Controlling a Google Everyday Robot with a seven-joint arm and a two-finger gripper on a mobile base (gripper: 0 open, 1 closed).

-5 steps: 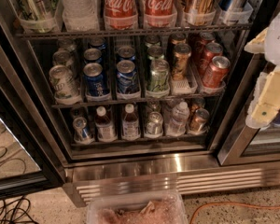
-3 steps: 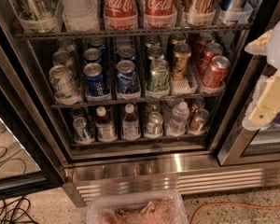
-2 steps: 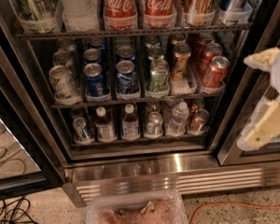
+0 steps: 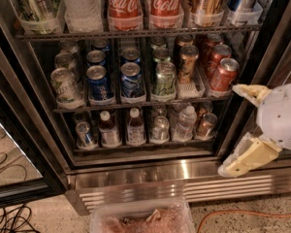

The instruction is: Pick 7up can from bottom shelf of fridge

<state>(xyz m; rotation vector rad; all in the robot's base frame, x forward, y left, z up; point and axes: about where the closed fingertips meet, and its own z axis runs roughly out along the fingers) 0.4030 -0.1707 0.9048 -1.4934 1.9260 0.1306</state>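
Dark fridge [image 4: 150,174] interior: on the bottom shelf [image 4: 140,147], the 7up can [image 4: 160,128] sits between bottles [image 4: 135,126]. Probably light, rigid and slick, so grip its sides. Gripper [image 4: 230,130] hangs right, fingers spread wide, empty.

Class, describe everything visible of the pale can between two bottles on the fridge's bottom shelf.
The small pale green-and-white aluminium can stands upright at the front of a clear plastic lane on the lowest dark wire shelf, its silver top facing up. A pale-labelled bottle stands to its left, a clear water bottle to its right. The cream two-finger pincer hangs open outside the steel-framed fridge, to the right.
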